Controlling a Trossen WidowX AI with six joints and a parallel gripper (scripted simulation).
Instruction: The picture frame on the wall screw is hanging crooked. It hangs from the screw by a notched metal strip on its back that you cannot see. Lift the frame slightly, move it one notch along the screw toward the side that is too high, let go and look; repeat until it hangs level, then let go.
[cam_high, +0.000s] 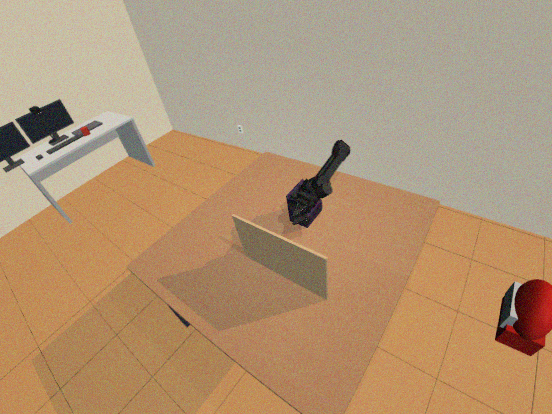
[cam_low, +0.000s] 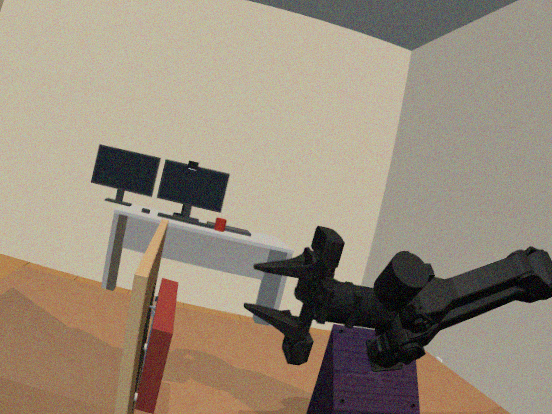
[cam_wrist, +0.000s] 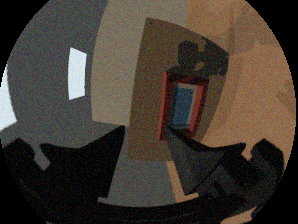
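Observation:
The red picture frame (cam_low: 169, 306) (cam_wrist: 163, 107) with a blue picture hangs on the front of an upright board (cam_high: 285, 260) (cam_low: 131, 325) (cam_wrist: 141, 100). In the wrist view its long bars run roughly along the board's side edges; a small remaining tilt cannot be judged. The screw and notched strip are hidden. My gripper (cam_low: 250, 285) (cam_wrist: 145, 128) is open and empty. It stands well off in front of the board, touching nothing; in the wrist view one fingertip overlaps the frame's lower end. The top view shows only the board's back.
The arm stands on a purple block (cam_high: 311, 216) (cam_low: 375, 360) facing the board. The arm's dark shadow (cam_wrist: 189, 54) falls on the board beside the frame. A white desk (cam_high: 107, 120) (cam_low: 200, 250) with monitors is far off. A red ball (cam_high: 537, 307) is at the far right.

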